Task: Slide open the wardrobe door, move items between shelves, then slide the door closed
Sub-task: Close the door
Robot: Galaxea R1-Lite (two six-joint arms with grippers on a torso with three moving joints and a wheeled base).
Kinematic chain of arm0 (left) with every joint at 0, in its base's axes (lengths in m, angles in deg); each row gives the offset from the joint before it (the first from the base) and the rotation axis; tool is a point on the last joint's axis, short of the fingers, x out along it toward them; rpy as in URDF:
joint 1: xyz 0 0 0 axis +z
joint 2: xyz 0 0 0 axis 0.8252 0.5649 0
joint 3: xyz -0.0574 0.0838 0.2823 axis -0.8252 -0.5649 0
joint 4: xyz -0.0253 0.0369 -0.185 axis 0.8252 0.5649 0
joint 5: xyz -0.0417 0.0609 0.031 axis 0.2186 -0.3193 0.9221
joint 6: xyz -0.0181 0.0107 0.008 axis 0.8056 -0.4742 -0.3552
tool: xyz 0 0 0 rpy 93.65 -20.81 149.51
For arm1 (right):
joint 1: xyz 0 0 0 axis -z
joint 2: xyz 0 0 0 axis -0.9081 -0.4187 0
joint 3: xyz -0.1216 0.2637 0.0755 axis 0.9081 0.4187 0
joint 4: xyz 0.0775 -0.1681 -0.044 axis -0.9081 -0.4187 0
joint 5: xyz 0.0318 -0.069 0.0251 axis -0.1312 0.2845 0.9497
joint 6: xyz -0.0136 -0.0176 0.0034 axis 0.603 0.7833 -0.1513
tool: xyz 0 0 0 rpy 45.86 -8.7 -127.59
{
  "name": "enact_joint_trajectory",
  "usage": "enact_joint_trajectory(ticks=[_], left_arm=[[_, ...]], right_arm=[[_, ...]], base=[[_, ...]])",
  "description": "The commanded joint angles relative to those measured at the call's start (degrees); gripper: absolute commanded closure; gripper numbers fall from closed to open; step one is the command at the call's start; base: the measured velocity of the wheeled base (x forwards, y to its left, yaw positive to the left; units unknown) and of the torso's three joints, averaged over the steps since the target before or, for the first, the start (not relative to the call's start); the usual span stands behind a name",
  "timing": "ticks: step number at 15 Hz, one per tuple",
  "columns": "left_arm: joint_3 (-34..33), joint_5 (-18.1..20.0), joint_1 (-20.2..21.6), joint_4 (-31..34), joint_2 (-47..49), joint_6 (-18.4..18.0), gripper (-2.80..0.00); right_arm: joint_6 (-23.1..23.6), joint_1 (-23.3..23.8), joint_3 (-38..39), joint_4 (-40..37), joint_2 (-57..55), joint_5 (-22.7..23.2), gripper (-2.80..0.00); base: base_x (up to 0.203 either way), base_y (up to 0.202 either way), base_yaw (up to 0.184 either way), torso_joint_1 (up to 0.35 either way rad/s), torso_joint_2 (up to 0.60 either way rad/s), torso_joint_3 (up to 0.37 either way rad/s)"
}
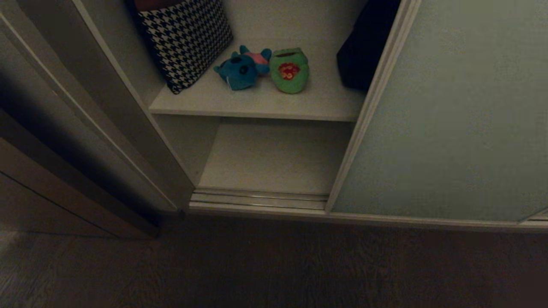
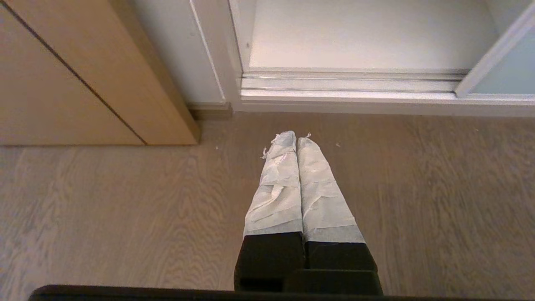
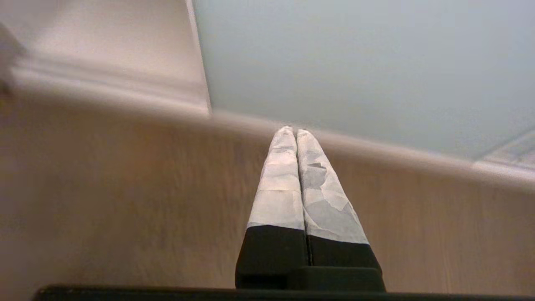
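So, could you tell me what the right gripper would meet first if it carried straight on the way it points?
Probably the sliding door: the shut right gripper aims at the door's lower edge, just above the floor. Depth is hard to judge.

Home bedroom, sliding wardrobe door [image 1: 449, 119], soft toys [image 1: 265, 68], houndstooth cushion [image 1: 186, 40], wood floor [image 1: 274, 265]
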Motion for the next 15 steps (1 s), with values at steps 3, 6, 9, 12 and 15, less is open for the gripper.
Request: enact_joint_trajectory(ticks=[3, 6, 9, 12, 15], left_arm=[[-0.02, 0.00, 0.00, 0.04, 0.01, -0.02, 0.00], [-0.02, 0.00, 0.00, 0.04, 0.03, -0.02, 0.00], [-0.02, 0.00, 0.00, 0.04, 0.07, -0.02, 0.00], [-0.02, 0.00, 0.00, 0.04, 0.07, -0.02, 0.00], [-0.02, 0.00, 0.00, 0.04, 0.07, -0.02, 0.00]], right_arm=[[-2.42, 0.15, -37.58, -19.02, -20.08, 0.86, 0.00], [-5.21, 0.05, -58.70, -27.89, -36.44, 5.29, 0.00], [-7.89, -0.10, -71.23, -31.69, -48.87, 11.16, 0.00], [-13.44, -0.60, -79.08, -32.30, -58.08, 18.85, 0.00], [-17.63, -3.10, -83.98, -31.36, -66.03, 23.44, 0.00]], base=[[0.000, 0.000, 0.000, 0.000, 0.00, 0.000], [0.000, 0.000, 0.000, 0.000, 0.00, 0.000], [0.000, 0.000, 0.000, 0.000, 0.00, 0.000], [0.000, 0.000, 0.000, 0.000, 0.00, 0.000], [0.000, 0.000, 0.000, 0.000, 0.00, 0.000]])
